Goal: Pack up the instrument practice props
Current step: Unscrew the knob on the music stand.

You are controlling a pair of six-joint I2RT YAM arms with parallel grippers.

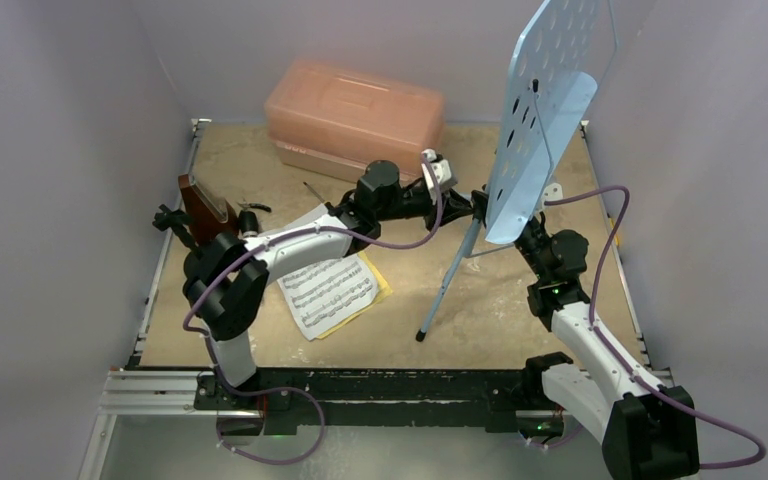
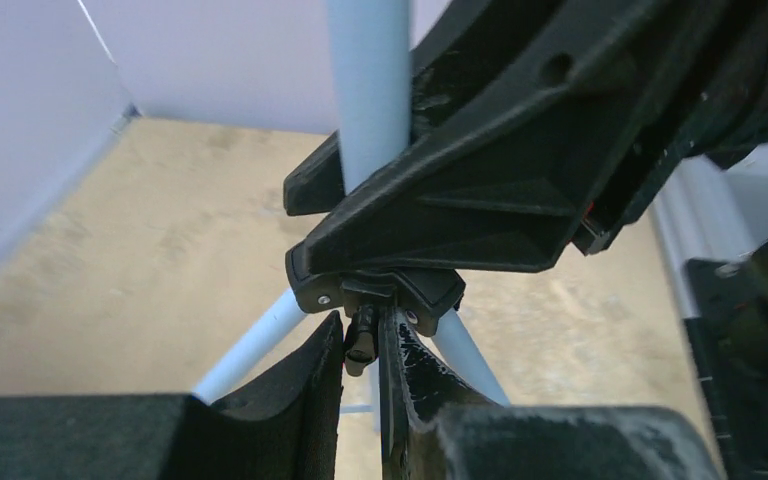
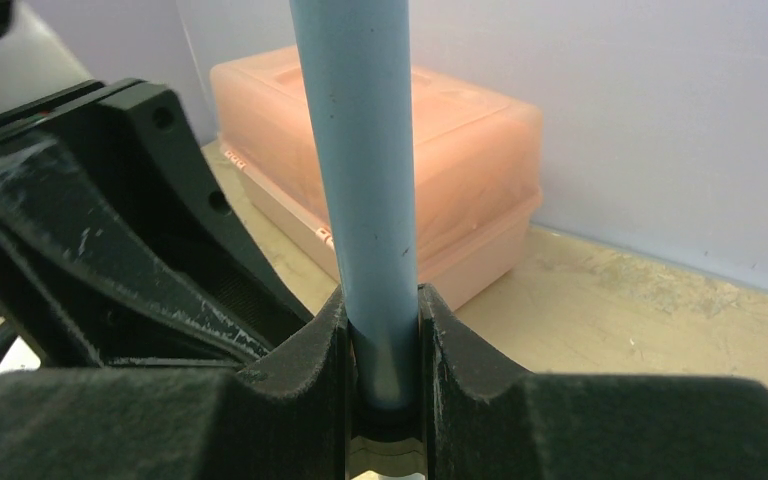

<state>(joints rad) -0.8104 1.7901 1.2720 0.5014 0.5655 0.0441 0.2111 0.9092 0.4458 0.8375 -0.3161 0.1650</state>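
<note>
Right gripper (image 3: 383, 335) clamps the smooth light-blue stand pole (image 3: 360, 170); left gripper (image 2: 362, 372) pinches its small black hub latch (image 2: 360, 338)

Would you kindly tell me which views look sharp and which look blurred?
Top view: evenly lit, sharp, no glare. Left wrist: stand hub fairly sharp, table behind blurred. Right wrist: stand crisp, case behind slightly soft.

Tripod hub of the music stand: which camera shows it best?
Left wrist. The black tripod hub sits centre frame, legs spreading below, the left gripper flanking its small tab. Top external shows the legs but hides the hub among the arms. Right wrist shows just the pole in the right gripper.
</note>
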